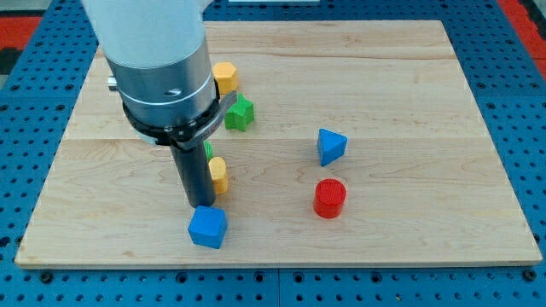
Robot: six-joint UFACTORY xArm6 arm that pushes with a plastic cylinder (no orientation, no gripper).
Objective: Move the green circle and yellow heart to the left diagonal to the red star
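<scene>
My tip (201,205) rests on the board just left of and below a yellow block (219,174), probably the heart, which is half hidden by the rod. A sliver of a green block (209,150), likely the green circle, shows behind the rod just above the yellow block. A blue cube (207,226) lies directly below my tip, very close to it. No red star shows; the arm's body covers the board's upper left.
A yellow hexagon (225,77) and a green star (240,113) sit by the arm at the view's upper middle. A blue triangle (331,146) and a red cylinder (329,198) lie right of centre. The wooden board (409,94) rests on a blue pegboard.
</scene>
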